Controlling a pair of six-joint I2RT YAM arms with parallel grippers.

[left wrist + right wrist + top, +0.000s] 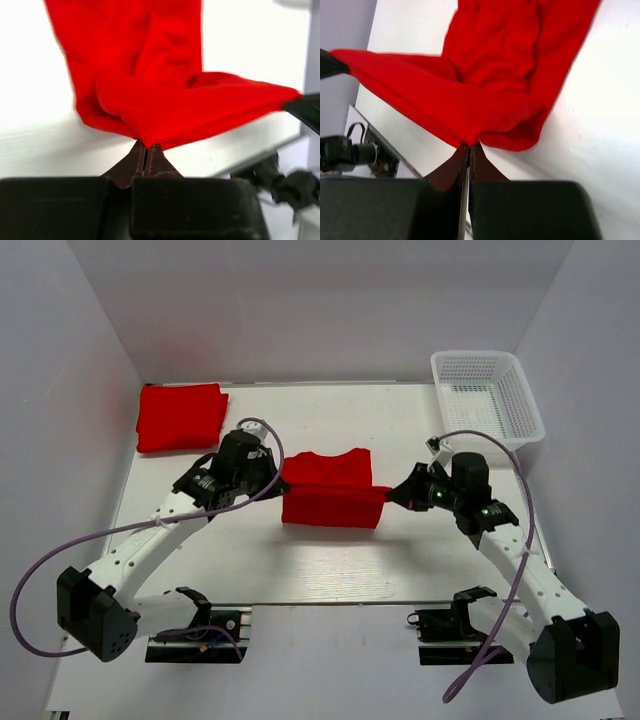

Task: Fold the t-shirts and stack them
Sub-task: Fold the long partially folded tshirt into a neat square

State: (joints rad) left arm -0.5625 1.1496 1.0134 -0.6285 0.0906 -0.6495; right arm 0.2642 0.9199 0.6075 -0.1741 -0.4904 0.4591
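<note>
A red t-shirt (331, 490) lies at the table's middle, its near part lifted and stretched between my two grippers, its far part on the table. My left gripper (279, 478) is shut on the shirt's left corner; the left wrist view shows the cloth (165, 95) pinched at the fingertips (146, 146). My right gripper (392, 496) is shut on the right corner; the right wrist view shows the cloth (480, 90) pinched at the fingertips (470, 145). A second red t-shirt (181, 415) lies folded at the far left.
A white mesh basket (486, 400) stands at the far right corner. The table (330, 560) has white walls on the left, back and right. Purple cables loop from both arms. Clamps sit at the near edge.
</note>
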